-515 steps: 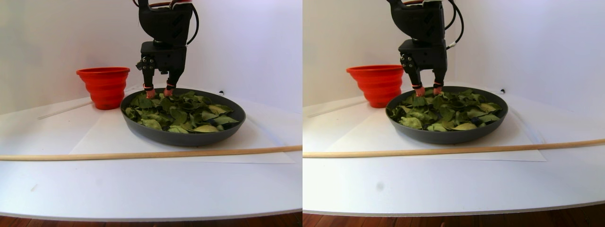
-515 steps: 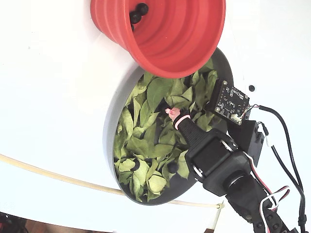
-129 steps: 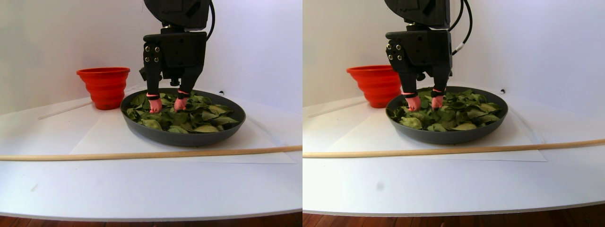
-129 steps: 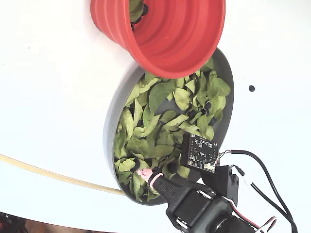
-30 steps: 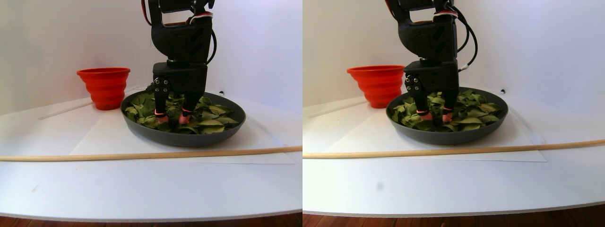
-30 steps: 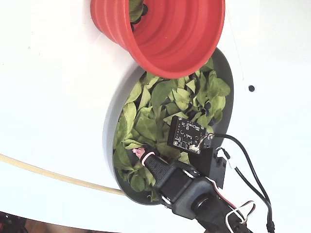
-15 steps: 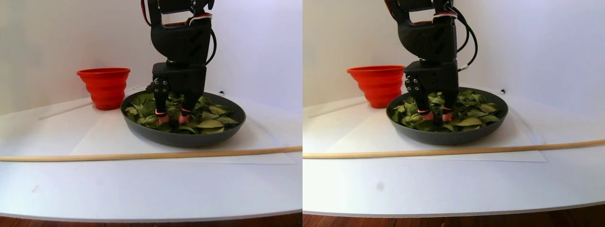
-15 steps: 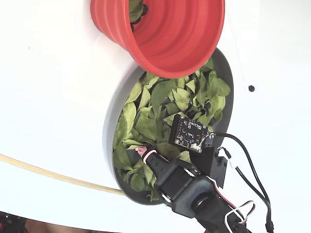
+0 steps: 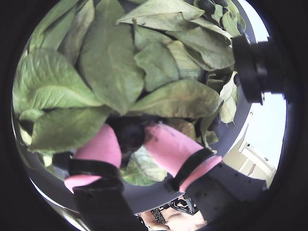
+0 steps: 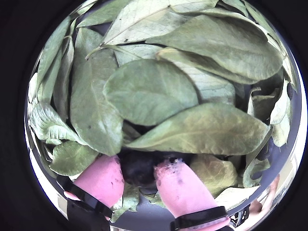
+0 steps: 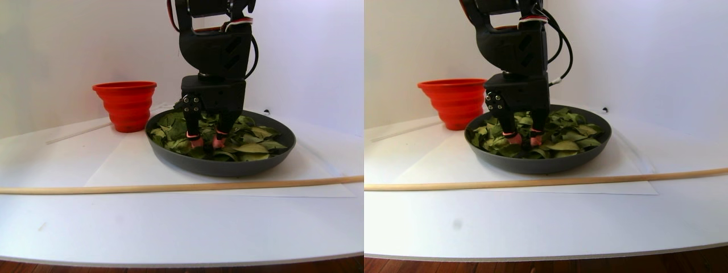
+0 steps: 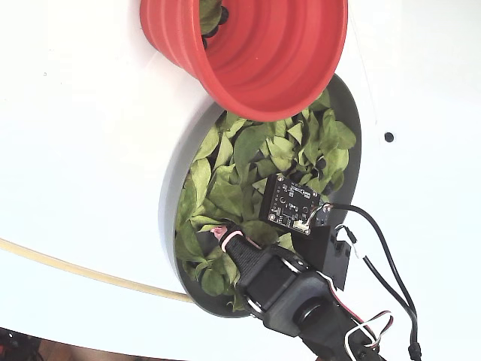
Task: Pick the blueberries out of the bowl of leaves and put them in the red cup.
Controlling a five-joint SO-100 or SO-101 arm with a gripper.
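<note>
Heads up: your gripper [image 10: 137, 175] has its pink-tipped fingers [image 9: 168, 144] down in the wide shallow dark grey bowl [image 12: 169, 210], pinched narrow around one small round dark blue-black blueberry [image 10: 138, 167] at about 7 o'clock in the fixed view. It looks gripped, but big oval green leaves [image 10: 149, 94] overlap right above it. Lift now and one could ride along into the red-orange ridged plastic cup [image 12: 255, 56] at 12 o'clock, which already seems to hold a leaf. Squeeze harder and the berry probably squishes or pops out sideways. Also watch the bowl rim just behind the fingers in the wrist views.
</note>
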